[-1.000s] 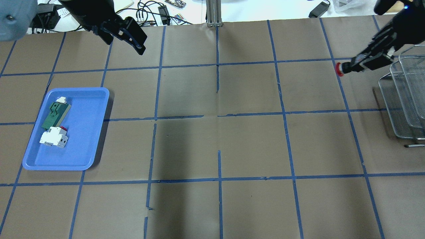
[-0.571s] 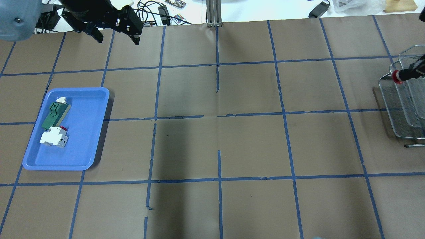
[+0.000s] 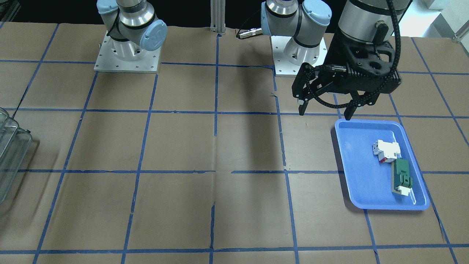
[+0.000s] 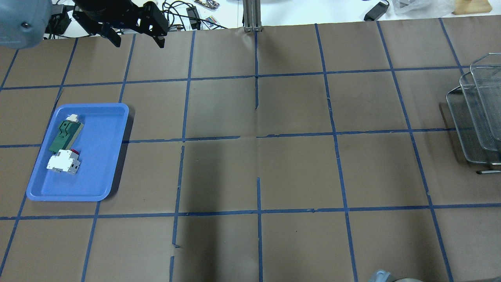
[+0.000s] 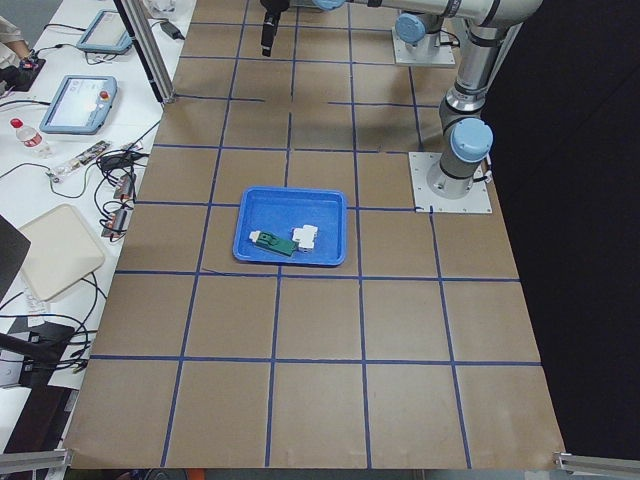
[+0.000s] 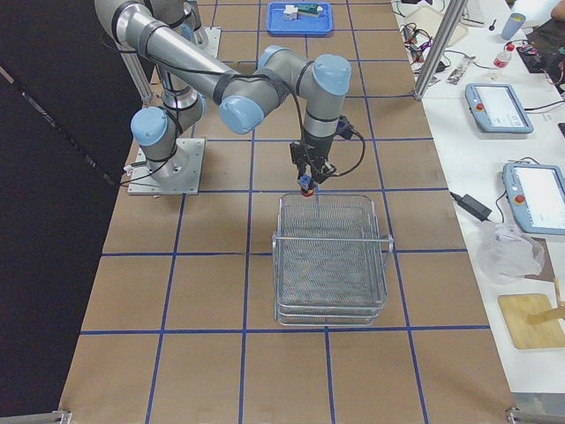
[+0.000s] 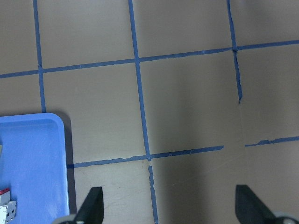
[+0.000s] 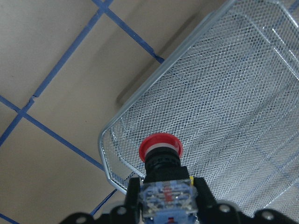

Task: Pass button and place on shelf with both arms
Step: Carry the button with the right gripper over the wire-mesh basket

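Observation:
The button, red cap pointing down, is held by its blue-and-clear block in my right gripper, which is shut on it. In the exterior right view the button hangs just above the far edge of the grey wire-mesh shelf. The shelf also shows below the button in the right wrist view and at the overhead view's right edge. My left gripper is open and empty, held high beyond the tray's corner; it also shows in the overhead view.
A blue tray at the left holds a white boxy component and a green block. The tray corner shows in the left wrist view. Cables and tablets lie past the table's far edge.
My right gripper carried the button rightward, out of the overhead view and over the shelf. My left gripper turned, drew back a little toward the far edge and stayed open.

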